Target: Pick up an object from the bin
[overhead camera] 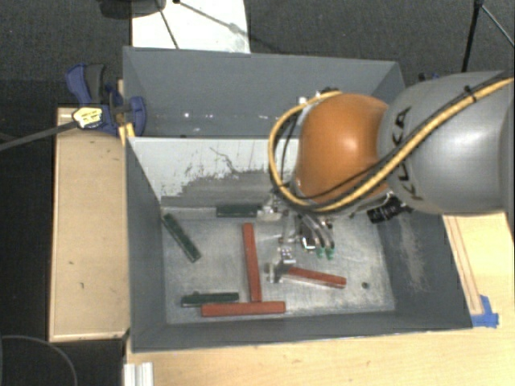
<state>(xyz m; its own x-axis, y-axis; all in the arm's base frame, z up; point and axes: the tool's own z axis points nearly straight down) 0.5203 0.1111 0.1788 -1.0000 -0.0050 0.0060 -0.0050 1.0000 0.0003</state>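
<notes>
Littering the bin (147,240): red sticks (252,262), green sticks (181,238).

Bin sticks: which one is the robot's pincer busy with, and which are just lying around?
Job, likely: pincer; slanted red stick at its tip.
Lying about: middle red stick; bottom red stick; back dark stick; left dark stick; bottom dark stick.
</notes>
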